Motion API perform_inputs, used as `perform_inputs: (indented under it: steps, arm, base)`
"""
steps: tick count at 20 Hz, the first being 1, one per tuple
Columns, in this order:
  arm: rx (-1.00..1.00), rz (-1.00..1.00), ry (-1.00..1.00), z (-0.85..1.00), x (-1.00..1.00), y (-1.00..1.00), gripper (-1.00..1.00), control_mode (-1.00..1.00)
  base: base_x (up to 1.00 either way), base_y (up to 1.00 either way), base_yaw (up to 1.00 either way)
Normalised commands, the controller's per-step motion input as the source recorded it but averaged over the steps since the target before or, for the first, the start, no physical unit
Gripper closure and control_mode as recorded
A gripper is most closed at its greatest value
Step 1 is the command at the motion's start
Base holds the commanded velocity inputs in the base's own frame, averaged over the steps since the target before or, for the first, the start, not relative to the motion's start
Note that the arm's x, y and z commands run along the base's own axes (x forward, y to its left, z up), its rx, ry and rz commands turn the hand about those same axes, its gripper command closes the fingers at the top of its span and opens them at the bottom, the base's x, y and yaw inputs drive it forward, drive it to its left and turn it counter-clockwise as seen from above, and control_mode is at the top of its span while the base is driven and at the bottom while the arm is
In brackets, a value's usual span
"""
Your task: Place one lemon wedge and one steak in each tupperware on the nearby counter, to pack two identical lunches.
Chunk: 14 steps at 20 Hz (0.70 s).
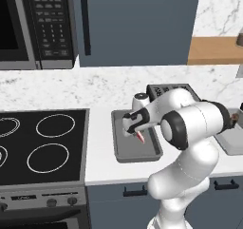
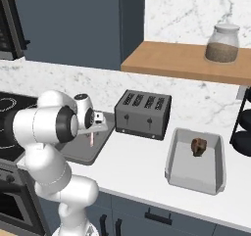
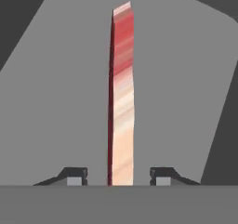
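The tool (image 3: pixel 115 175) hung over the left tupperware (image 1: pixel 124 152), which sat on the white marble table (image 1: pixel 100 142) just beside the black stovetop (image 1: pixel 42 145). In the hand view its two dark fingertips (image 3: pixel 74 175) stood spread, clear of the steak (image 3: pixel 122 97) on both sides, so nothing was pinched. The steak stood on edge between them, a thin red and pale strip pointing down toward the grey tray floor; whether it touched that floor I could not tell. In the right base view a second tupperware (image 2: pixel 214 170) lay right of the dark slotted toaster (image 2: pixel 143 113), with another steak (image 2: pixel 198 146) lying inside it.
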Motion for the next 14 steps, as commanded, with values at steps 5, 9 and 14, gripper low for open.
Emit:
perform_inputs:
  steps: [5, 9, 14]
  arm:
    - [0.00, -0.05, -0.07, 0.38, -0.35, 0.00, -1.00, -1.00]
    - [0.00, -0.11, -0.25, 0.45, -1.00, -0.02, -1.00, -1.00]
    - [0.00, -0.12, -0.32, 0.39, -1.00, -0.26, -1.00, -1.00]
  base:
    - [0.00, 0.00, 0.00]
    - [0.00, 0.00, 0.00]
    - [0.00, 0.00, 0.00]
